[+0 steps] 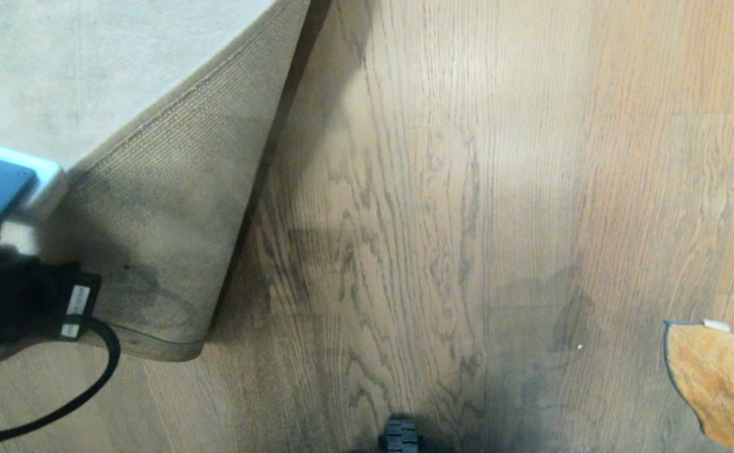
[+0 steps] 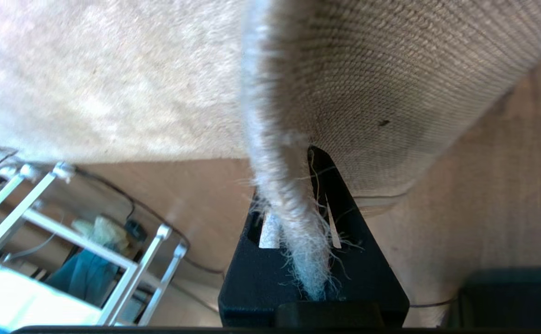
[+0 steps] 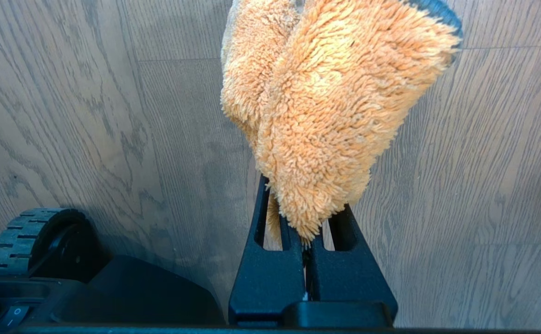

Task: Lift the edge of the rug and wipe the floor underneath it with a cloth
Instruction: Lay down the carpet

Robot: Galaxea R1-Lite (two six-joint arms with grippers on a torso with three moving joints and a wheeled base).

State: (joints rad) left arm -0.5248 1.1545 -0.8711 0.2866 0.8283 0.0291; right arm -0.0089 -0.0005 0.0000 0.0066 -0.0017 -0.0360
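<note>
The rug edge is folded back at the left of the head view, its tan woven backing facing up over the pale pile. My left gripper is shut on the rug edge, whose frayed border runs between the black fingers. Bare brown wood floor lies beside the fold. The orange cloth hangs at the lower right of the head view. My right gripper is shut on the cloth, which dangles above the floor. The right gripper itself is outside the head view.
A black cable loops from the left arm over the floor. A base wheel shows at the bottom edge, and again beside the right gripper. A metal rack stands beyond the rug.
</note>
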